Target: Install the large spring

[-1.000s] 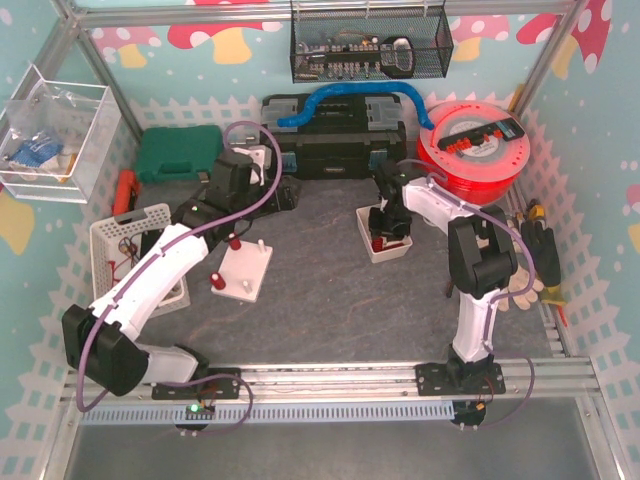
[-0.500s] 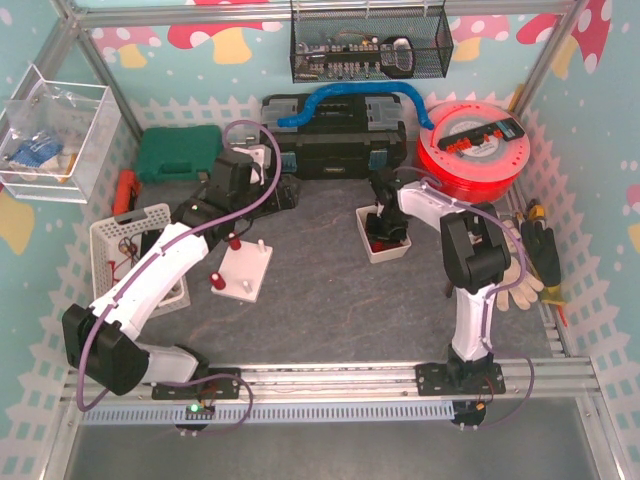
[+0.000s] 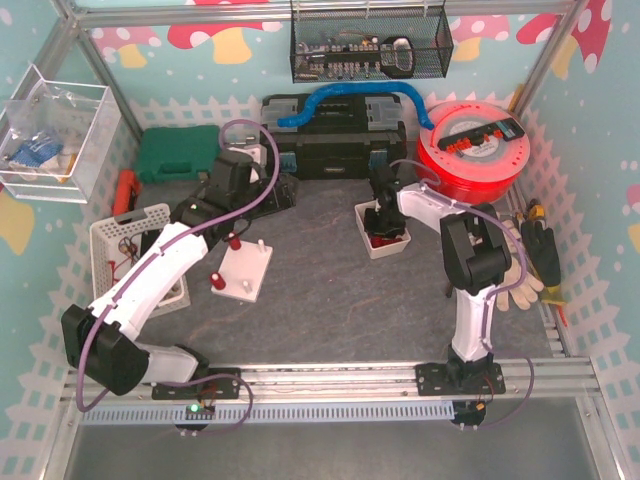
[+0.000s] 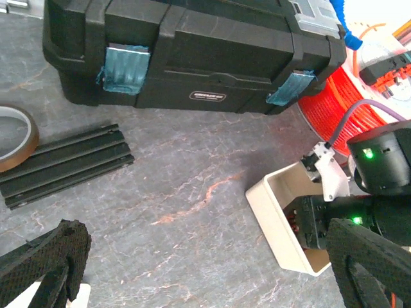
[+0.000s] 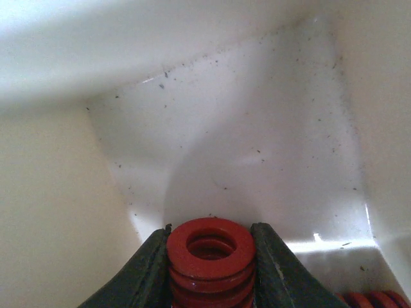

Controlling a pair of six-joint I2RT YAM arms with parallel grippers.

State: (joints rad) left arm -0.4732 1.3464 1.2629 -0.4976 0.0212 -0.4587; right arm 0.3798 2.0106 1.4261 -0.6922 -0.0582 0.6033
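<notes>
My right gripper [image 3: 384, 222] is down inside the small white bin [image 3: 366, 243]. In the right wrist view the right gripper [image 5: 210, 256] is shut on a large red spring [image 5: 210, 247], held end-on between the black fingers [image 5: 144, 273] above the bin floor. Another red spring [image 5: 376, 299] lies at the bottom right. The white peg board [image 3: 245, 272] carries a red spring [image 3: 233, 243] and another red piece [image 3: 216, 279]. My left gripper [image 3: 236, 195] hovers behind the board, open and empty, as the left wrist view [image 4: 205, 282] shows. The bin also shows there [image 4: 279, 221].
A black toolbox [image 3: 335, 135] and a red filament spool [image 3: 478, 150] stand at the back. A green case [image 3: 178, 152] and a white basket [image 3: 128, 238] are at the left. Gloves [image 3: 525, 272] lie at the right. Black rails [image 4: 64, 163] and a tape roll [image 4: 16, 138] lie near the toolbox.
My right arm has swung a little left and back, keeping its gripper in the bin. The left arm has barely moved.
</notes>
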